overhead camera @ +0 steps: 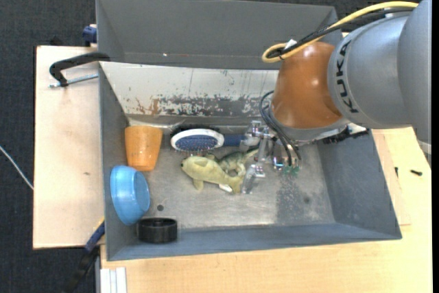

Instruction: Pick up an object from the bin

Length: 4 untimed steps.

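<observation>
1. Nearest you, a black round cap [157,230] lies in the bin's [357,168] front-left corner, close against the near wall.
2. Just behind it, a blue bowl [129,194] is tipped on its side against the left wall. An orange cup [143,145] lies behind that, near the foot of the back wall.
3. A white-rimmed brush with a blue pad [197,141] lies along the back wall's foot. Its handle points right, toward the arm.
4. The task's thing is a yellow-green soft toy [212,173], stretched across the middle of the floor just in front of the brush. The jaws are down at its right end. You cannot tell whether they are released or clenched, nor whether they touch the toy.
5. The arm's orange cover [305,89] hangs over the back-right part of the bin, above the jaws.
6. For open room, you have bare floor to the right of the jaws, out to the sloped right wall. A bare strip also runs along the front, between the toy and the near wall. The left side is crowded by the cap, bowl and cup.
7. The count is one cap, one bowl, one cup, one brush, two toys and one black thing behind the brush, seven things in all.
</observation>
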Available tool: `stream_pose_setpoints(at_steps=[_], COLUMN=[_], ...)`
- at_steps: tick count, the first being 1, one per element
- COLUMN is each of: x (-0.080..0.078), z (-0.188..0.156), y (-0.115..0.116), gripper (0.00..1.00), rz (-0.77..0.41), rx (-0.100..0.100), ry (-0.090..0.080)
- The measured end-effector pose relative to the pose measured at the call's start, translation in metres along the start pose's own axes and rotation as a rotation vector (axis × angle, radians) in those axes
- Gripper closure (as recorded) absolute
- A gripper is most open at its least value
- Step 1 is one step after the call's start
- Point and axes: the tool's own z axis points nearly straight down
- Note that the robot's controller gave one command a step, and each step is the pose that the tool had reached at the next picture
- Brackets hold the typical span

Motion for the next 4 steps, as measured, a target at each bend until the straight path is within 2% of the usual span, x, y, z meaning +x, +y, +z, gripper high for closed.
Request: stream_pose_setpoints(at_steps=[1, 2, 3, 4], x=[0.008, 0.005, 0.004, 0.002], z=[0.001, 0.029, 0.027, 0.026], y=[0.059, 0.037, 0.039, 0.038], gripper=[0.00, 0.00, 0.00, 1.00], rz=[0.193, 0.345, 0.342, 0.343], rx=[0.000, -0.001, 0.002, 0.001], ry=[0.004, 0.002, 0.005, -0.003])
